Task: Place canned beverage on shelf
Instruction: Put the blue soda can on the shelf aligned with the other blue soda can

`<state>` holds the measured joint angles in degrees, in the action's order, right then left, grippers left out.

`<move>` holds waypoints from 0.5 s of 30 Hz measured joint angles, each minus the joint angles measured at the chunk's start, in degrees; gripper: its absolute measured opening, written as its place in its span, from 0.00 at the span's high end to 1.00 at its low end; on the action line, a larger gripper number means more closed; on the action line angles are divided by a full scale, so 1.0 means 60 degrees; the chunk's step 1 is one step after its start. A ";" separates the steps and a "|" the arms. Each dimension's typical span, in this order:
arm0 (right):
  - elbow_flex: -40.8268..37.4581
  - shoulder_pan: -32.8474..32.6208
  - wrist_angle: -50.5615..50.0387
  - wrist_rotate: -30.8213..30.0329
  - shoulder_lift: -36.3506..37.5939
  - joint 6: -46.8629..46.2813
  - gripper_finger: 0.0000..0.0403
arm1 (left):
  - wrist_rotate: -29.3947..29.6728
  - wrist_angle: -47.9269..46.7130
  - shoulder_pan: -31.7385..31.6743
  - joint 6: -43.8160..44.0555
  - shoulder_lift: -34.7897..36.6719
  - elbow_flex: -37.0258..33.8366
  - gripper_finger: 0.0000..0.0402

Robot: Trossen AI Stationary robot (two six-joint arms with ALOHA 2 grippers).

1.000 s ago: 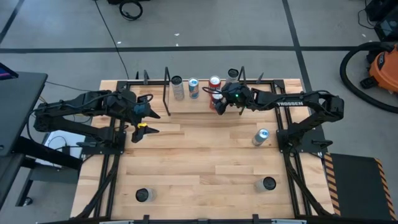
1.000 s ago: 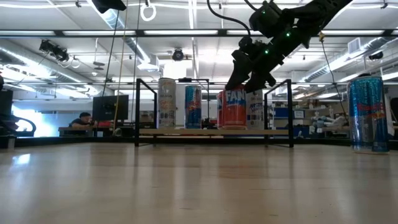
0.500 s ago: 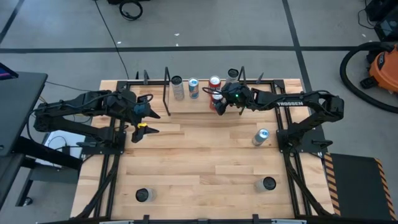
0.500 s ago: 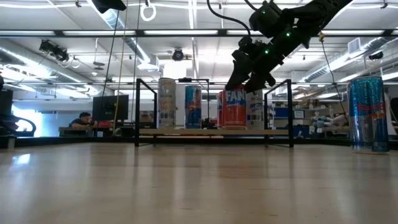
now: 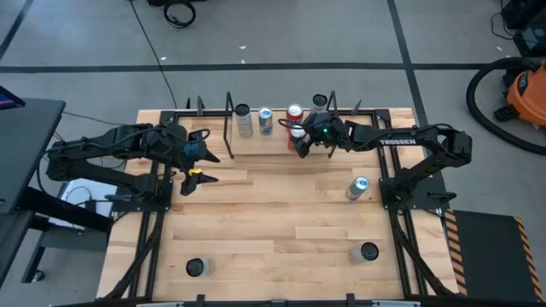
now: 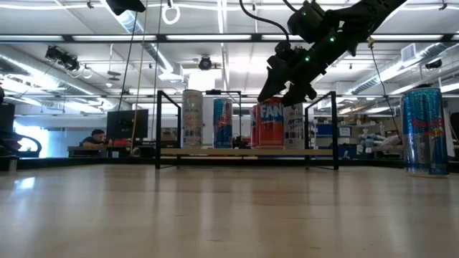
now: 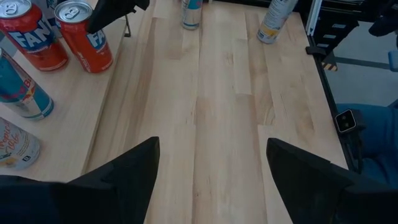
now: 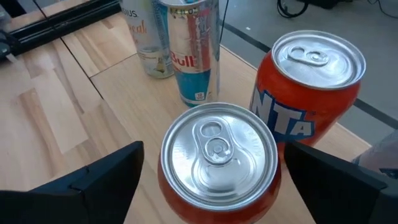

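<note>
My right hand (image 8: 214, 180) is hovering w/ fingers spread apart, just above the front orange can (image 8: 217, 163), not gripping it. This can is standing upright on the shelf (image 5: 264, 141), just beside a 2nd orange can (image 8: 311, 93), w/ a blue-silver can (image 8: 196, 53) and a pale can (image 8: 146, 37) further along. My left hand (image 5: 198, 162) is waiting, fingers apart, over the table (image 5: 273, 222) near the shelf's left end.

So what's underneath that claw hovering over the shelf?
Under the right gripper an orange Fanta can stands upright on the light-wood shelf board, between the open fingers. The can's base is covered by its own top.
</note>
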<state>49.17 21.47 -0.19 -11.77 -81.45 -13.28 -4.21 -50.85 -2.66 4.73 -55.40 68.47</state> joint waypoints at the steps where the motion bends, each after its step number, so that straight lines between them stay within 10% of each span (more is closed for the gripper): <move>1: 0.0000 0.0007 0.0017 0.0007 0.0000 -0.0032 0.01 | 0.0004 -0.0001 0.0000 0.0000 0.0000 0.0000 0.26; 15: 0.1253 -0.0089 -0.0796 0.2510 0.0794 -0.0560 0.03 | 0.0000 -0.0001 0.0000 0.0014 0.0000 0.0000 0.26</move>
<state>56.69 20.94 -4.96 3.29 -76.69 -16.64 -4.21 -50.86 -2.66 4.81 -55.40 68.47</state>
